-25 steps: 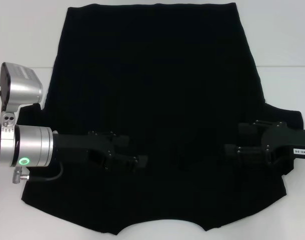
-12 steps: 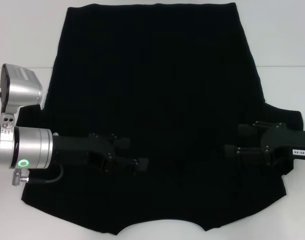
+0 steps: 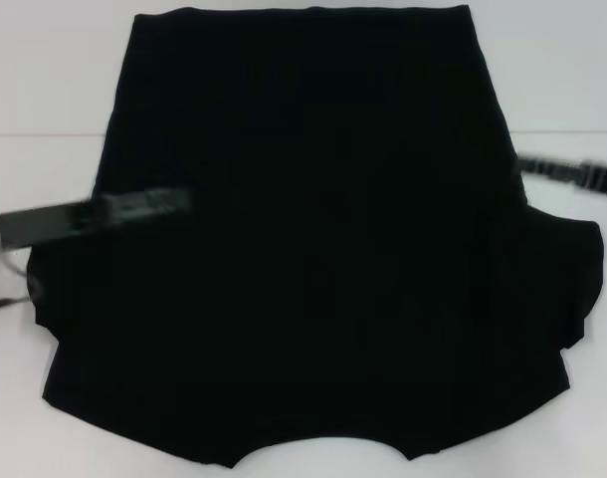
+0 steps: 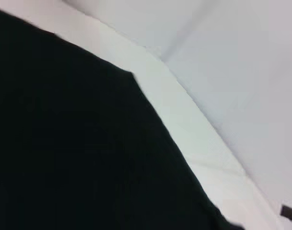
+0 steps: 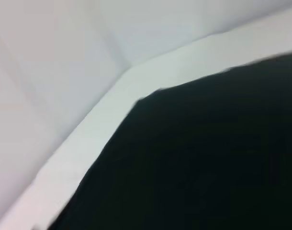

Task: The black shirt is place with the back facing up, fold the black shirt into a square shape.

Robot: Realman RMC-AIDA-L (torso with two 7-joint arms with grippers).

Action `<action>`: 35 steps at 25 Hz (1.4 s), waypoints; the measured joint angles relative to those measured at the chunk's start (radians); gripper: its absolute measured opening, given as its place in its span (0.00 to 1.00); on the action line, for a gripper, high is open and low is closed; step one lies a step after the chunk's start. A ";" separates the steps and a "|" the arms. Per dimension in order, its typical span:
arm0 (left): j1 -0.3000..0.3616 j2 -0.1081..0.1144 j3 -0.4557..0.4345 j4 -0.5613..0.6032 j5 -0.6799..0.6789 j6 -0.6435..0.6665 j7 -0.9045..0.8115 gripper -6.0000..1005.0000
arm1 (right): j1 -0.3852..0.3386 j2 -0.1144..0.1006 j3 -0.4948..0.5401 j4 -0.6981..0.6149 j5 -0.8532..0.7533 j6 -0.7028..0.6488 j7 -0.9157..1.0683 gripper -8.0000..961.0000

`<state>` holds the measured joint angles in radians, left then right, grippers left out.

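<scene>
the large plain black soft-fabric t-shirt (image 3: 303, 249) lies spread flat on the smooth white desk (image 3: 45, 80), covering most of its middle. its straight hem runs along the far edge, and the curved neck opening sits at the near edge. the cloth looks matte and limp, with only faint wrinkles. both short sleeves bulge outward toward the left and right edges in soft, rounded folds.

the left gripper (image 3: 144, 204) shows as a dark blurred bar over the shirt's left side, near the sleeve. the right gripper (image 3: 572, 174) is a blurred dark streak just off the shirt's right side, above bare desk. whether the fingers of either are apart or together cannot be told.

both wrist views show a squared corner of the hem against the pale desk. bare desk lies open along the left and right edges.
</scene>
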<state>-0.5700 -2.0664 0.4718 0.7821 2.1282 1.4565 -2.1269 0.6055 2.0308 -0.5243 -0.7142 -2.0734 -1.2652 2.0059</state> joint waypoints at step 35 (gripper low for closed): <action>0.032 0.049 -0.153 0.039 0.457 -0.116 -0.246 0.61 | 0.146 -0.136 -0.046 0.023 -0.100 0.027 0.422 0.92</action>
<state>-0.5382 -2.0178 0.3191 0.8209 2.5848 1.3400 -2.3724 0.7515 1.8948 -0.5706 -0.6912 -2.1737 -1.2381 2.4278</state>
